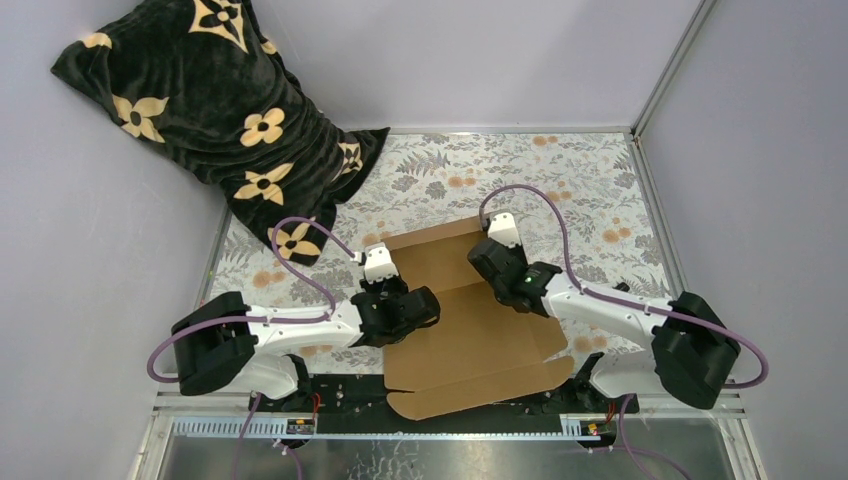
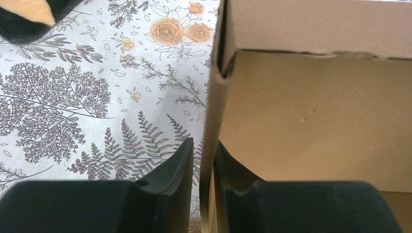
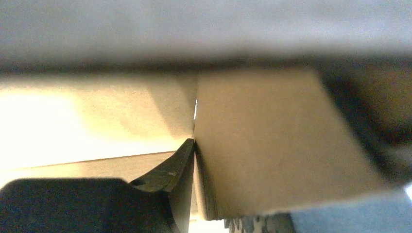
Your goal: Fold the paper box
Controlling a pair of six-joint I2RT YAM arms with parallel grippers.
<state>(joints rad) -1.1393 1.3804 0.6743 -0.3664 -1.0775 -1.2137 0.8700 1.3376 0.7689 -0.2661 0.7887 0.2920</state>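
Observation:
The paper box (image 1: 470, 340) is brown corrugated cardboard, partly folded, lying mid-table between my arms, with a flat flap reaching the near edge. My left gripper (image 1: 428, 305) straddles the box's raised left wall. In the left wrist view the left gripper (image 2: 204, 144) has that thin wall (image 2: 210, 121) between its fingers, closed narrowly on it, and the box floor (image 2: 311, 111) is to the right. My right gripper (image 1: 488, 262) is at the box's right wall. In the right wrist view the right gripper (image 3: 201, 145) has one finger (image 3: 180, 165) pressed against a cardboard panel (image 3: 262, 145); the other finger is hidden behind it.
A black blanket with tan flowers (image 1: 210, 100) is heaped at the back left; its corner shows in the left wrist view (image 2: 24, 14). A floral tablecloth (image 1: 560, 170) covers the table. Grey enclosure walls stand on three sides. A metal rail (image 1: 450, 425) runs along the near edge.

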